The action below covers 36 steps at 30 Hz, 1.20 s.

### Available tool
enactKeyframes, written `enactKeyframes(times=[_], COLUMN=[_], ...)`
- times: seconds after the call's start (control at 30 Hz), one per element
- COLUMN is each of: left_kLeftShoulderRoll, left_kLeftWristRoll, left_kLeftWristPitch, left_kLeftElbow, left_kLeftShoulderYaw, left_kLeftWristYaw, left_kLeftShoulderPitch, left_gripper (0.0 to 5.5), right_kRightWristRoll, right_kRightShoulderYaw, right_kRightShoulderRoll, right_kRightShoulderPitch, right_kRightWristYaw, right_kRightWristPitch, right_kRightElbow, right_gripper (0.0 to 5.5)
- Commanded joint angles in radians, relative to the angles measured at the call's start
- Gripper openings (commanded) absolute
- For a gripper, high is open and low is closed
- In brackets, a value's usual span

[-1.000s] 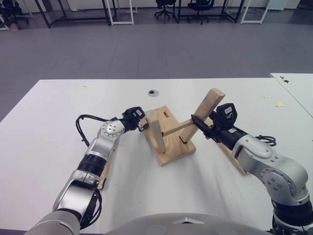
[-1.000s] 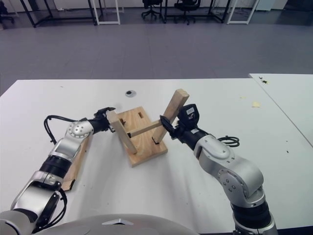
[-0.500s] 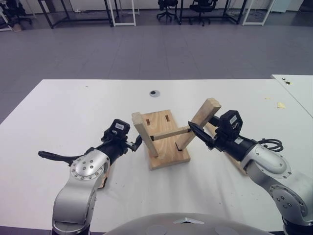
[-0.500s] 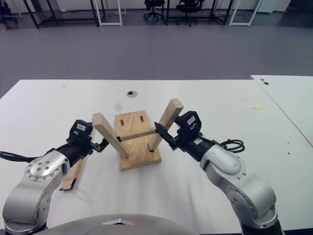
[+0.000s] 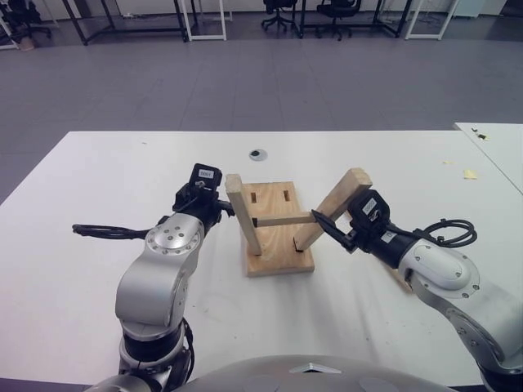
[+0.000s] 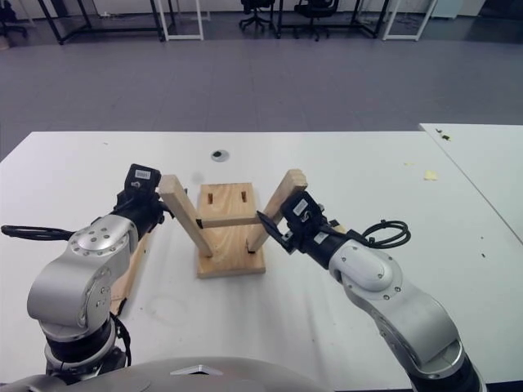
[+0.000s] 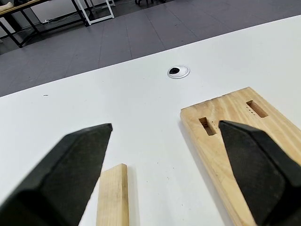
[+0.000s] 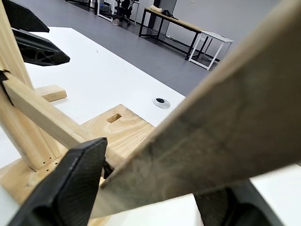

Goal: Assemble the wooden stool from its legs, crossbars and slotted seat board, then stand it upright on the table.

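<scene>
The seat board (image 5: 274, 196) lay flat near the middle of the white table (image 5: 98, 180), its two free slots facing up at the far end. Two legs rose from its near part and leaned away from each other: the left leg (image 5: 243, 214) tilted toward the robot's left, the right leg (image 5: 335, 206) toward its right, and a thin crossbar (image 5: 284, 220) ran level between them above the board. The right pincer (image 5: 327, 229) was clamped on the right leg at about the height of the crossbar, one dark finger (image 8: 70, 179) on each side of the wood. The left pincer (image 7: 165, 125) hung at the upper end of the left leg, on its outer side, with its fingers (image 7: 70, 174) spread wide and nothing between them; whether it touched the leg could not be told. A spare piece of wood (image 7: 113, 195) lay on the table to the left of the board, partly under the left arm. A small round grommet (image 5: 258, 154) sat in the tabletop beyond the board
</scene>
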Motion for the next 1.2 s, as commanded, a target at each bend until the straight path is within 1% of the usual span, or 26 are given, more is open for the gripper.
enactKeyframes(times=[0.03, 0.13, 0.17, 0.23, 0.27, 0.33, 0.4, 0.43, 0.5, 0.53, 0.57, 0.6, 0.63, 0.7, 0.73, 0.77, 0.83, 0.9, 1.03, 1.1, 1.13, 1.17, 1.2], left_kLeftShoulderRoll=[-0.019, 0.047, 0.083, 0.162, 0.206, 0.267, 0.238, 0.184, 0.079, 0.027, -0.008, -0.028, -0.042, -0.025, -0.001, 0.038, 0.108, 0.148, 0.183, 0.169, 0.172, 0.175, 0.181], left_kLeftWristRoll=[-0.033, -0.024, -0.022, -0.034, -0.045, -0.084, -0.192, -0.292, -0.483, -0.569, -0.628, -0.662, -0.687, -0.678, -0.640, -0.575, -0.456, -0.390, -0.352, -0.400, -0.416, -0.430, -0.434], left_kLeftWristPitch=[-0.083, -0.161, -0.197, -0.274, -0.321, -0.430, -0.518, -0.525, -0.478, -0.440, -0.409, -0.385, -0.361, -0.362, -0.412, -0.481, -0.606, -0.693, -0.811, -0.857, -0.889, -0.924, -0.952], left_kLeftElbow=[0.047, 0.067, 0.074, 0.087, 0.102, 0.148, 0.183, 0.182, 0.169, 0.155, 0.145, 0.130, 0.117, 0.115, 0.142, 0.189, 0.272, 0.314, 0.362, 0.347, 0.340, 0.344, 0.355], left_kLeftShoulderYaw=[-0.051, -0.020, 0.017, 0.128, 0.193, 0.316, 0.414, 0.464, 0.535, 0.554, 0.564, 0.548, 0.522, 0.428, 0.367, 0.277, 0.127, 0.074, 0.112, 0.185, 0.220, 0.256, 0.285], left_kLeftWristYaw=[-0.009, -0.022, -0.036, -0.086, -0.118, -0.167, -0.214, -0.233, -0.233, -0.218, -0.200, -0.188, -0.184, -0.196, -0.214, -0.231, -0.241, -0.239, -0.227, -0.218, -0.217, -0.219, -0.221], left_kLeftShoulderPitch=[-0.019, 0.040, 0.059, 0.075, 0.070, -0.005, -0.158, -0.255, -0.416, -0.456, -0.467, -0.434, -0.370, -0.208, -0.115, -0.023, 0.089, 0.098, 0.010, -0.066, -0.107, -0.141, -0.166], left_gripper=[4.17, 4.17, 4.17, 4.17, 4.17, 4.17, 4.17, 4.17, 4.17, 4.17, 4.17, 4.17, 4.17, 4.17, 4.17, 4.17, 4.17, 4.17, 4.17, 4.17, 4.17, 4.17, 4.17], right_kRightWristRoll=[0.039, 0.059, 0.083, 0.134, 0.190, 0.332, 0.466, 0.540, 0.682, 0.733, 0.759, 0.746, 0.716, 0.663, 0.673, 0.653, 0.600, 0.590, 0.640, 0.663, 0.624, 0.552, 0.465], right_kRightShoulderYaw=[0.014, -0.058, -0.105, -0.208, -0.286, -0.431, -0.508, -0.528, -0.560, -0.570, -0.570, -0.550, -0.509, -0.417, -0.389, -0.344, -0.271, -0.273, -0.365, -0.413, -0.422, -0.408, -0.369], right_kRightShoulderRoll=[0.057, 0.104, 0.120, 0.118, 0.113, 0.090, 0.074, 0.071, 0.054, 0.044, 0.034, 0.028, 0.026, 0.053, 0.099, 0.139, 0.178, 0.201, 0.206, 0.184, 0.157, 0.122, 0.082], right_kRightShoulderPitch=[-0.053, -0.063, -0.067, -0.079, -0.107, -0.207, -0.318, -0.386, -0.530, -0.593, -0.628, -0.632, -0.599, -0.474, -0.420, -0.375, -0.323, -0.336, -0.442, -0.494, -0.512, -0.524, -0.530], right_kRightWristYaw=[0.048, 0.029, 0.028, 0.041, 0.048, 0.061, 0.051, 0.033, -0.014, -0.042, -0.063, -0.069, -0.069, -0.064, -0.089, -0.115, -0.123, -0.130, -0.143, -0.128, -0.107, -0.086, -0.070], right_kRightWristPitch=[-0.023, -0.016, -0.007, 0.002, 0.011, 0.029, 0.030, 0.027, 0.022, 0.022, 0.025, 0.031, 0.047, 0.071, 0.078, 0.085, 0.080, 0.057, 0.008, -0.017, -0.035, -0.054, -0.070], right_kRightElbow=[-0.023, 0.006, 0.015, 0.028, 0.044, 0.100, 0.149, 0.177, 0.256, 0.309, 0.348, 0.377, 0.392, 0.415, 0.435, 0.453, 0.466, 0.466, 0.473, 0.488, 0.523, 0.573, 0.623], right_gripper=[2.93, 2.93, 2.93, 2.93, 2.93, 2.93, 2.93, 2.93, 2.93, 2.93, 2.93, 2.93, 2.93, 2.93, 2.93, 2.93, 2.93, 2.93, 2.93, 2.93, 2.93, 2.93, 2.93])
